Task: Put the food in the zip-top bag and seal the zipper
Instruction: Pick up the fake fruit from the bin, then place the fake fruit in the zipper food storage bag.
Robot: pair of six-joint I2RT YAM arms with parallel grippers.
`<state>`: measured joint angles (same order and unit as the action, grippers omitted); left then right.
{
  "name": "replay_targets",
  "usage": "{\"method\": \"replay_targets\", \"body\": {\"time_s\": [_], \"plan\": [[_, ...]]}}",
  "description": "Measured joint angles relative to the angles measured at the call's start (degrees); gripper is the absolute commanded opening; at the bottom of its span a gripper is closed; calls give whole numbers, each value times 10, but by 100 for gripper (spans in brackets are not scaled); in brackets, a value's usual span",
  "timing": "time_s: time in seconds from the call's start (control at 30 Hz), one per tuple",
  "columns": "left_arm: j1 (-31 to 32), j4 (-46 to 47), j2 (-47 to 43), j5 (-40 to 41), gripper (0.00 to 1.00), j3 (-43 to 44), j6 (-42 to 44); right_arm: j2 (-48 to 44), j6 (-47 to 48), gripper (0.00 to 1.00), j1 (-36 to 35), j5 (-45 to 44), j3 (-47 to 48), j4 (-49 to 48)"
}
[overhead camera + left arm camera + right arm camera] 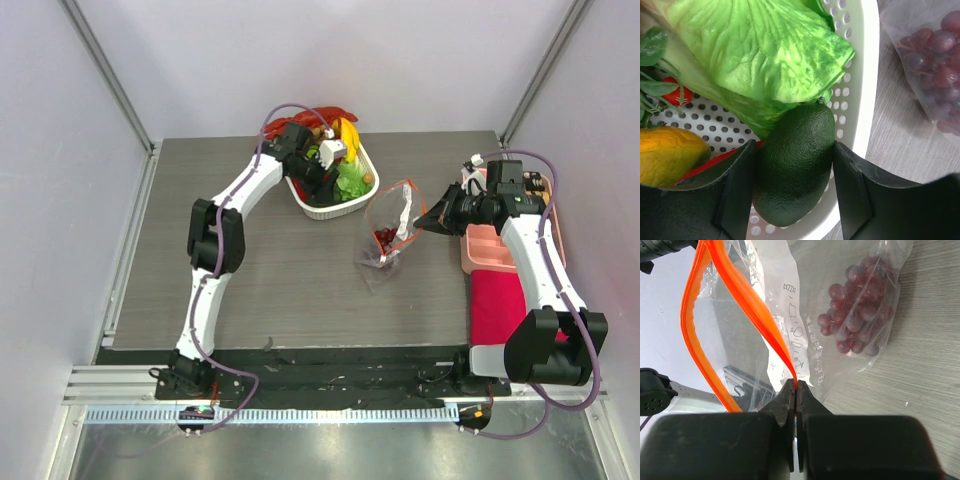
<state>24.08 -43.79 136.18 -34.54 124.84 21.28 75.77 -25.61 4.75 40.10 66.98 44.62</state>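
Right up at the lens, the left gripper (795, 150) has its black fingers (740, 195) either side of the avocado (796, 170). One pad sits on each flank, jaws about half spread and snug against the skin. The avocado lies low in the white basket (860, 75), hard by the rim, its narrow tip tucked under the lettuce (765, 55).

This looks like the pick, and the shape is egg-like, so a squeeze off the widest part could squirt it out. The pads look well centred, which is good. I would lift straight up first, so the tip slides out from under the leaf and the belly clears the rim, and only then swing across.

Beyond the rim, on the grey table (280, 290), is the zip-top bag (920, 75), with the grapes (860, 310) already in its bottom.

Over on the other arm, the right gripper (796, 390) is pinched fully shut on one lip of the zipper (740, 295). The second orange lip bows away, so the mouth gapes. From above, the bag stands just beside the basket, between the two arms, mouth held up and bottom resting on the table.

That opening is a narrow loop and the avocado is bulky. It should go in narrow end first and drop between the lips before release. Catching a lip could tug the strip out of the pinch. More food waits in the basket, so sealing looks some way off.
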Motion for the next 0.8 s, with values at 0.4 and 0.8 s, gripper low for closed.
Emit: {"method": "replay_targets", "body": {"time_s": [0.4, 0.8], "plan": [[-2, 30, -124, 7, 31, -24, -65, 2, 0, 1, 0, 1, 0, -2], [66, 136, -182, -37, 29, -11, -265, 8, -7, 1, 0, 9, 0, -24]]}}
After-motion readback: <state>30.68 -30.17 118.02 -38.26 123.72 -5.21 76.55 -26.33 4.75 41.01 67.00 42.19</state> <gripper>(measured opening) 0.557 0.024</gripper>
